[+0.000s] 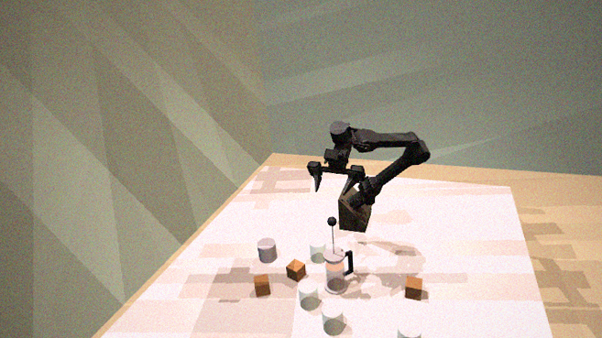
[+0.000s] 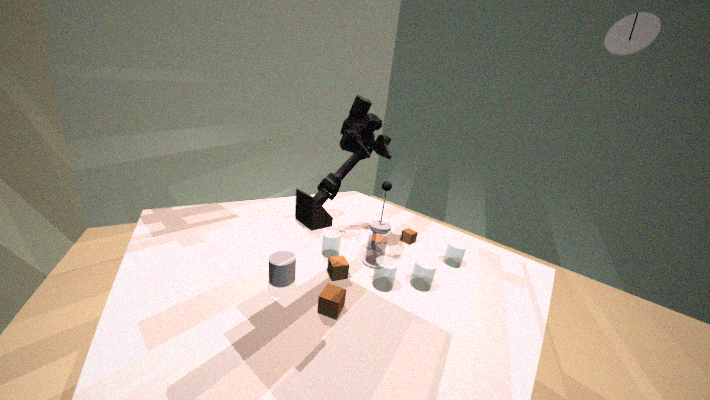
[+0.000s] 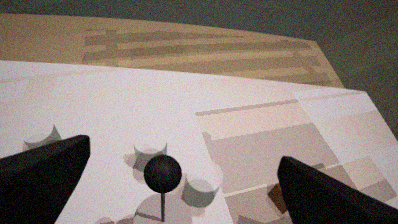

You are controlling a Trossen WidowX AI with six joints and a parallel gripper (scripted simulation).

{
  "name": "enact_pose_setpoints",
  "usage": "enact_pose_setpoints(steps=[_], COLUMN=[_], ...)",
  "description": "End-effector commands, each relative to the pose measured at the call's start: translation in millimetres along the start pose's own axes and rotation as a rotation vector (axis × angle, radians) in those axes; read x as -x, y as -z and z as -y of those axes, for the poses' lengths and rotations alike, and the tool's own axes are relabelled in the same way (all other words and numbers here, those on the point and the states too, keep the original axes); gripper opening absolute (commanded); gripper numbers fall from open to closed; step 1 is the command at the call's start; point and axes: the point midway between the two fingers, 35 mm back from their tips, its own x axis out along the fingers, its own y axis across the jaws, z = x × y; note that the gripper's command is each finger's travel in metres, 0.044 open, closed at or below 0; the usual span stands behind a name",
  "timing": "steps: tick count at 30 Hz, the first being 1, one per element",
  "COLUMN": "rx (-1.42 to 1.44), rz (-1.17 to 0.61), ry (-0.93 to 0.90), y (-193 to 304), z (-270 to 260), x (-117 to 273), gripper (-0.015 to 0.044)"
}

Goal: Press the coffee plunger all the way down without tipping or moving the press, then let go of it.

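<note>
From the top view, the tool [image 1: 335, 178] hung released, fingers spread wide with nothing between them, well above the coffee press [image 1: 337, 272] and toward 12 o'clock from it. The press stood upright on the pale worktop [image 1: 461, 272], its thin rod raised and the plunger knob [image 1: 332, 221] high over the lid, apart from the tool. Open air lay between knob and fingers. Around the press stood a glass [image 1: 317, 251] at 11 o'clock, another glass [image 1: 308, 296] at 8 o'clock, an orange block [image 1: 295, 269] at 9 o'clock and a second block [image 1: 413, 287] at 4 o'clock. A grey cylinder [image 1: 267, 249] sat farther off at 10 o'clock. The worktop's left edge ran well clear of the press; a glass at the bottom edge was cut off.

In the exterior view, the arm [image 2: 340, 175] rose from its base [image 2: 311, 212], with the tool [image 2: 382, 146] above the knob [image 2: 386, 186] and not touching it. The press [image 2: 377, 246] was partly covered by a glass [image 2: 385, 276] in front of it, with a block [image 2: 338, 267] just beside at 9 o'clock. The fingers overlapped, so their spread was hard to read here.

In the wrist view, two dark fingers framed the lower corners, far apart. The knob [image 3: 162, 173] lay between them, nearer the left one, with the rod below it. The press body was cut off at the bottom edge. Glasses beyond the knob showed only as blurred shapes.
</note>
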Motion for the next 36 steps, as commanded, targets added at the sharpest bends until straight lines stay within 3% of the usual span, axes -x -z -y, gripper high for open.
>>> enact_pose_setpoints(steps=[1, 8, 36], rx=[0.042, 0.053, 0.055], rz=[-0.018, -0.016, -0.014], ry=[-0.061, -0.077, -0.081], y=[13.3, 53.1, 53.0], z=[-5.0, -7.4, -11.8], x=[-12.8, -34.4, -73.2], gripper=[0.044, 0.044, 0.044])
